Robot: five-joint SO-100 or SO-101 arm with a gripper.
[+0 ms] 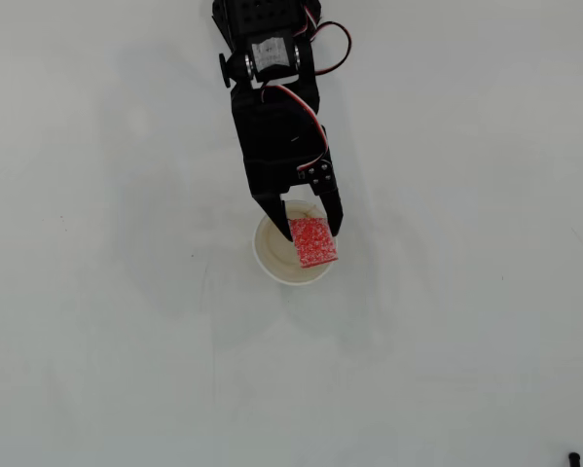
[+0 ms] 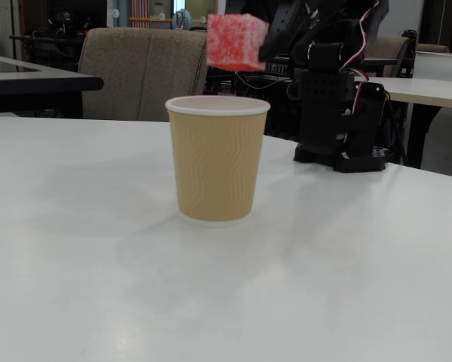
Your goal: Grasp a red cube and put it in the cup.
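The red cube [image 1: 313, 241] [image 2: 236, 41] hangs in the air, speckled and spongy, with my black gripper [image 1: 306, 232] shut on it. In the overhead view it sits over the right part of the cup's mouth. The cup [image 1: 272, 255] [image 2: 216, 161] stands upright on the white table, tan and ribbed outside with a white rolled rim. In the fixed view the cube is clearly above the rim, a little right of the cup's middle. The upper part of the gripper is cut off by the top edge in that view.
The arm's black base [image 2: 339, 113] stands behind the cup to the right in the fixed view. The white table [image 1: 96, 292] spreads wide around the cup. A padded chair [image 2: 135, 72] and other desks lie beyond the table's far edge.
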